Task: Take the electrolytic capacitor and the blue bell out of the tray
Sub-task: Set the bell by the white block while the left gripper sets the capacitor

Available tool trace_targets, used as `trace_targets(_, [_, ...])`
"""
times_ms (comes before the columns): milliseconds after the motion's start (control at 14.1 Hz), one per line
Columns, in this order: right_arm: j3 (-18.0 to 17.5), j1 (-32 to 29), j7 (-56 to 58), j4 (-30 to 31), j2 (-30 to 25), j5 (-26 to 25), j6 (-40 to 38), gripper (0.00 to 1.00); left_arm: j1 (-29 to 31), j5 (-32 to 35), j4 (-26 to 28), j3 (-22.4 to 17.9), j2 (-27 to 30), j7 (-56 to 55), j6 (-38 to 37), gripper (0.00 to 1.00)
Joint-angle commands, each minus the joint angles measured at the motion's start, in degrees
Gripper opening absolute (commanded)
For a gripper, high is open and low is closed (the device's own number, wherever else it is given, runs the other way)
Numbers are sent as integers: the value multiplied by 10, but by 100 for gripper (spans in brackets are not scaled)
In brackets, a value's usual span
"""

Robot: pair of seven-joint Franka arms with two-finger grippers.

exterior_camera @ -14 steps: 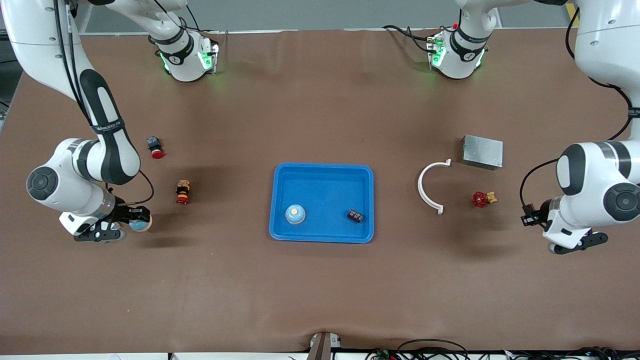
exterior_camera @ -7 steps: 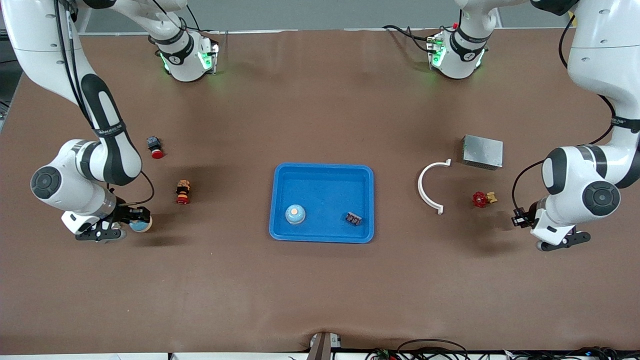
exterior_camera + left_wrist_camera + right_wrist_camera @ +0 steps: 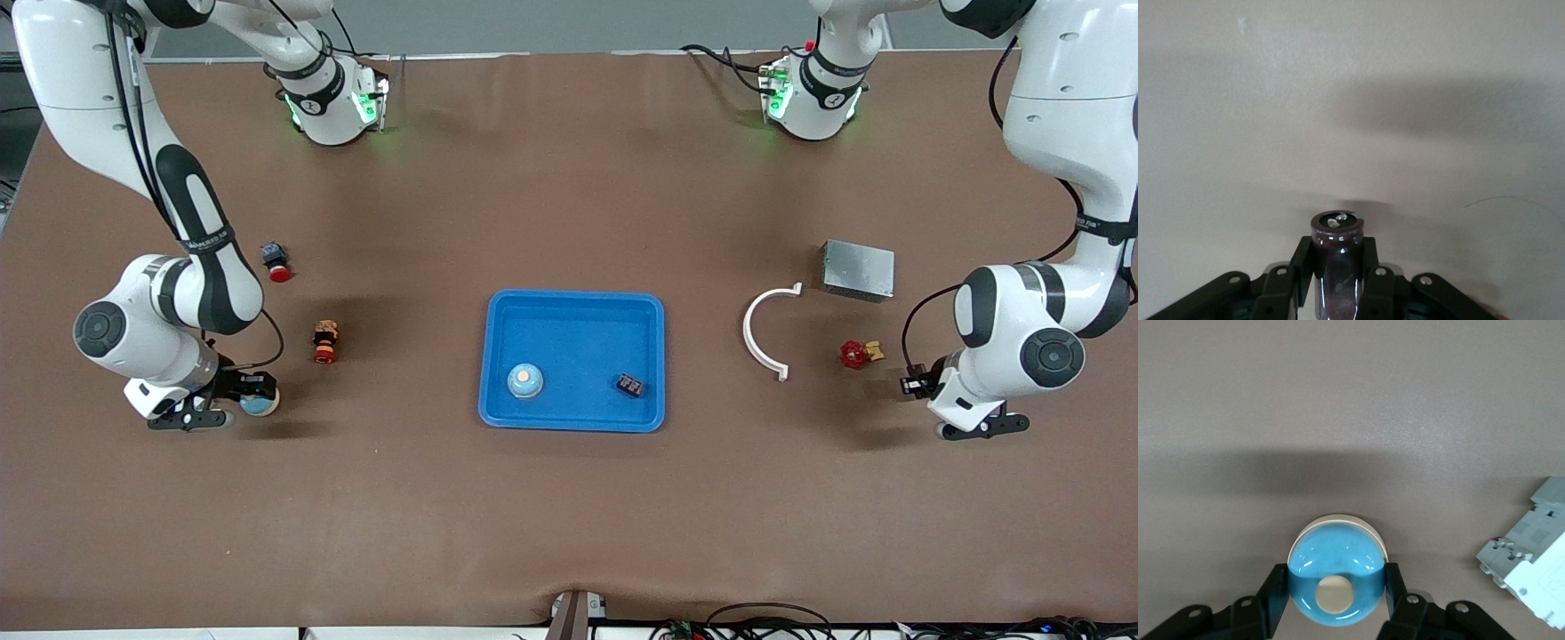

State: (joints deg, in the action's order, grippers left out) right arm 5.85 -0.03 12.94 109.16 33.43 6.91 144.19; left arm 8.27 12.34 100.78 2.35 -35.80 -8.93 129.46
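The right gripper (image 3: 1337, 603) is clamped on a blue bell (image 3: 1336, 583), its fingers (image 3: 1274, 593) pressing the dome's sides, and it hangs over bare table toward the right arm's end, well apart from the blue tray (image 3: 503, 307); in the front view the bell (image 3: 260, 404) shows at the gripper's tip (image 3: 244, 396); a pale grey block (image 3: 1533, 553) lies on the table near it in the right wrist view.

The left gripper (image 3: 1338, 277) is closed on a dark brown capacitor (image 3: 1336, 263), which stands out between the fingers (image 3: 1375, 283) with its capped end forward; it hangs over bare table toward the left arm's end (image 3: 920, 384), also well apart from the tray.

In the tray another blue bell (image 3: 524, 380) and a small dark part (image 3: 630, 385) rest near the wall closest to the front camera; between the tray and the right gripper lie a red-tipped figure (image 3: 325, 341) and a red push button (image 3: 276, 260); between the tray and the left gripper lie a white curved bracket (image 3: 756, 333), a red valve handle (image 3: 859, 354) and a grey metal box (image 3: 857, 270).
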Motion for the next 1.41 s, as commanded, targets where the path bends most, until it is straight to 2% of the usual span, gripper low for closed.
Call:
trace_targets(0, [-7,-7,10,1,4,13,11,0,9,15,9,5,-1,8,13,0])
trace_targets(212, [-7,-8,9,-1,8,13,11,0,7,14,9,6,-10,8,23,0])
trace_targets(354, [-7,-7,4,-2,8,13,11,99,7,14,9,6,-11,8,23,2])
trace_targets(495, [-6,-5,4,-3,8,13,11,100,9,14,9,6,-11,8,23,4])
trace_targets(566, [-6,-5,4,-2,8,13,10,100,9,14,8,6,-11,8,23,10])
trace_targets(637, [-6,-4,4,-3,8,12,10,100,9,13,9,7,-11,6,23,21])
trace_targets(707, [-6,-4,5,-4,8,12,9,100,9,12,8,7,-10,5,23,43])
trace_targets(778, [-6,-3,6,-9,7,12,3,100,9,10,9,7,-9,5,23,74])
trace_targets(849, [-7,-2,7,-15,4,12,1,100,9,9,9,7,-8,4,22,100])
trace_targets(1061, [-6,20,-1,-52,-24,10,-82,100,9,9,8,7,0,6,12,100])
trace_targets(1202, [-6,33,-42,-93,-32,9,-148,100,9,9,6,7,15,9,-9,100])
trace_targets(1344, [-6,56,-93,-117,-32,7,-174,100,8,5,0,8,33,5,-35,100])
